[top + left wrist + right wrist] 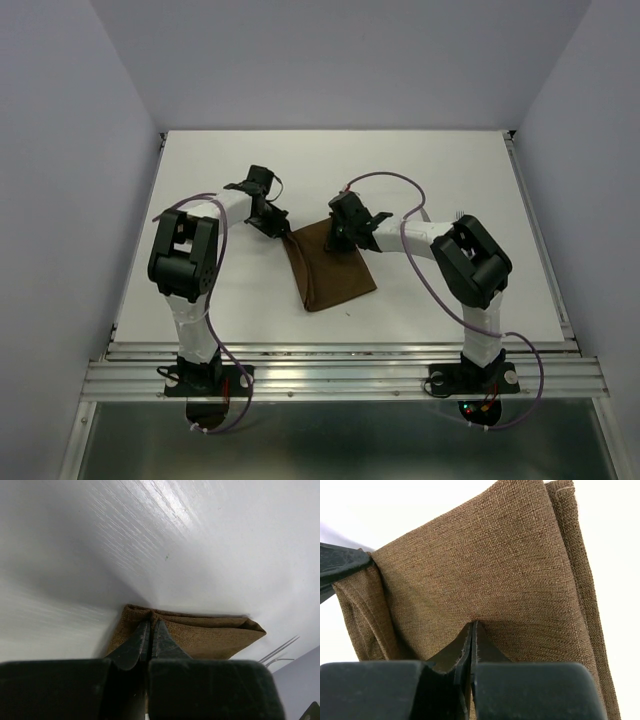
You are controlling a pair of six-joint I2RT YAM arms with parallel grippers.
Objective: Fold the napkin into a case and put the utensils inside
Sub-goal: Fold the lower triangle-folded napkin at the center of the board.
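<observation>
The dark brown napkin [327, 268] lies folded into a rough rectangle at the middle of the table, with its left edge lifted. My left gripper [279, 228] is shut on the back left corner; in the left wrist view the cloth [210, 635] puckers at the gripper [151, 622]. My right gripper [341, 238] is shut with its tips on the napkin's upper face, and the weave [485, 555] lies flat at the gripper [474, 623]. A dark left fingertip [340, 564] shows at the napkin's corner. Thin silver prongs [280, 650], perhaps fork tines, show beyond the cloth. The knife is out of view.
The white table [250, 300] is walled by pale lilac panels on the left, right and back. An aluminium rail [340, 375] runs along the near edge, with both arm bases bolted to it. Purple cables loop beside each arm.
</observation>
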